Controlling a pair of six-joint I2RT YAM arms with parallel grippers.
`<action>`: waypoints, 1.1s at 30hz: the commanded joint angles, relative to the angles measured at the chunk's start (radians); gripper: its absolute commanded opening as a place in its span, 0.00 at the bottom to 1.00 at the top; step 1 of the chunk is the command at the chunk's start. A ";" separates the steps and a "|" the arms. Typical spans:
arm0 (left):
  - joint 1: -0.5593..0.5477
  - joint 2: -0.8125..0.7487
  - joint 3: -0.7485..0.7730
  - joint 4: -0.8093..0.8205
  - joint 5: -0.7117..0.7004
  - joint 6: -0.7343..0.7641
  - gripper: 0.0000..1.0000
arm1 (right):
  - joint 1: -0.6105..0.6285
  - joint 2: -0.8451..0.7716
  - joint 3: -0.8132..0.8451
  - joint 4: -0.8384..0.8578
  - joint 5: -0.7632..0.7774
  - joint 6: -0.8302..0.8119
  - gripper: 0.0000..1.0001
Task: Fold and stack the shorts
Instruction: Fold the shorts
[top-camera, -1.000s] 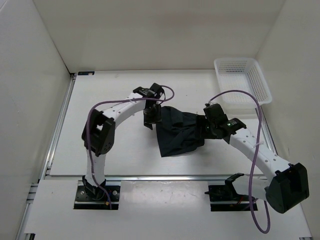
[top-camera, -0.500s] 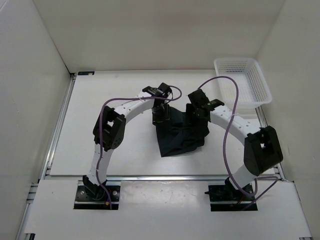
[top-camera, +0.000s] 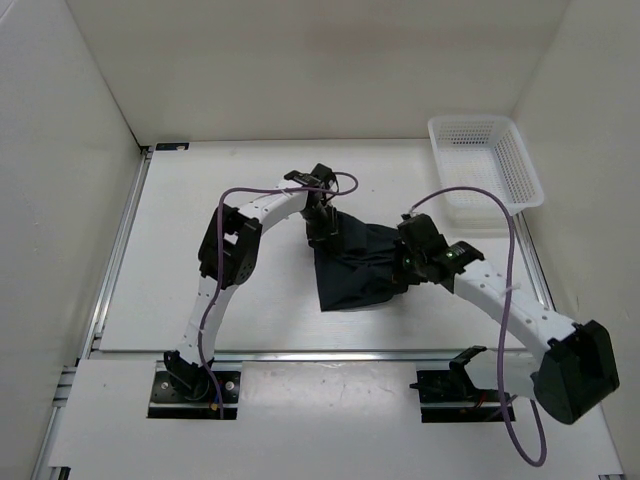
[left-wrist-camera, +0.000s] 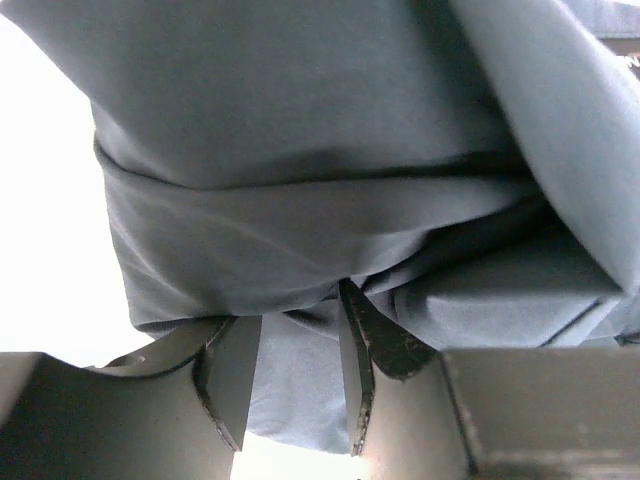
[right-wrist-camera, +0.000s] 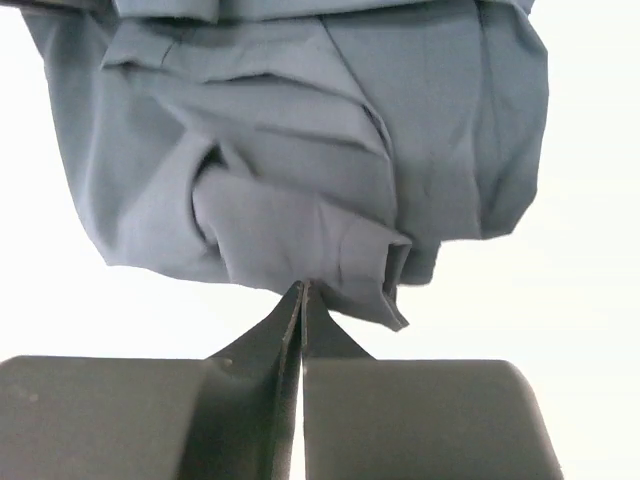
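The right gripper (right-wrist-camera: 303, 292) is pressed fully closed, its tips at a rumpled hem of the shorts (top-camera: 355, 265). It seems to nip little or nothing, so a lift could miss the cloth. The left gripper (left-wrist-camera: 295, 335) stands part-open astride a fold at the far corner. The soft, limp navy fabric lies bunched on the smooth white table (top-camera: 200, 200) and could slide undone.

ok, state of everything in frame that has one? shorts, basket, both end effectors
shorts: rumpled, partly folded over, lying on the table between the arms.
white mesh basket: upright, empty, at the far right corner.
left end effector: jaws apart, shorts fabric between the fingers.
right end effector: shut, tips at the shorts' edge; cannot tell if fabric is pinched.
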 joint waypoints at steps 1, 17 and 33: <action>0.027 0.022 0.017 0.018 0.006 0.021 0.47 | 0.009 -0.089 -0.065 -0.039 -0.016 -0.019 0.00; 0.027 -0.069 0.008 0.009 -0.014 0.031 0.47 | 0.046 0.090 0.194 -0.061 0.074 0.026 0.70; 0.068 -0.038 -0.011 0.009 -0.014 0.041 0.47 | 0.148 0.175 0.141 0.006 0.139 0.053 0.00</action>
